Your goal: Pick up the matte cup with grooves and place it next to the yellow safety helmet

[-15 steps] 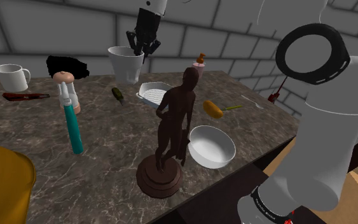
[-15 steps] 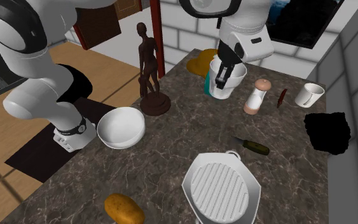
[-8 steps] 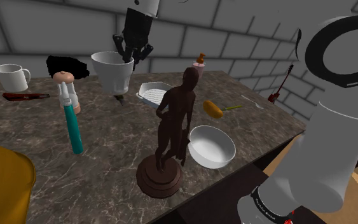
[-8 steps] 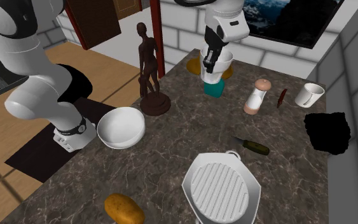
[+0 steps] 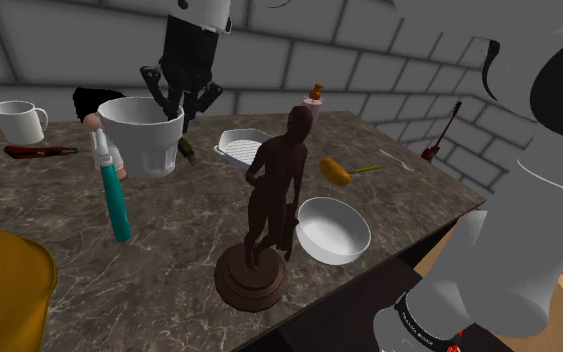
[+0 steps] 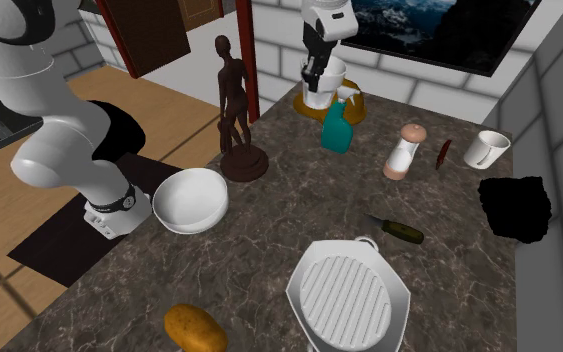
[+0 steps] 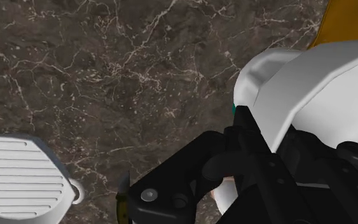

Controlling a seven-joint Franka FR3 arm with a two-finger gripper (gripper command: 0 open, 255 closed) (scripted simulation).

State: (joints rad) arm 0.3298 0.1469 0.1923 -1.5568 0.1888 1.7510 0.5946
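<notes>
A white cup (image 5: 141, 140) hangs above the marble table, with my black gripper (image 5: 177, 98) shut on its far rim. It is in the air over the teal spray bottle (image 5: 115, 200), towards the shoulder view's left. In the second exterior view the gripper (image 6: 314, 72) holds the cup (image 6: 326, 88) at the far end of the table, short of the yellow helmet (image 6: 353, 106). The helmet (image 5: 4, 290) lies at the shoulder view's lower left corner. In the wrist view the black fingers (image 7: 190, 172) clasp the cup (image 7: 311, 83), and a strip of the helmet (image 7: 349, 19) shows beyond it.
On the table stand a brown figure statue (image 5: 269, 215), a white bowl (image 5: 334, 230), a ribbed white dish (image 5: 241, 146), a potato (image 5: 335, 172), a white mug (image 5: 19, 120), a pepper mill (image 6: 404, 150) and a red-handled knife (image 5: 39, 151). The table edge (image 5: 369, 270) runs near the stand.
The gripper has carried the cup towards the shoulder view's left and nearer that camera. In the second exterior view it has moved away, towards the helmet.
</notes>
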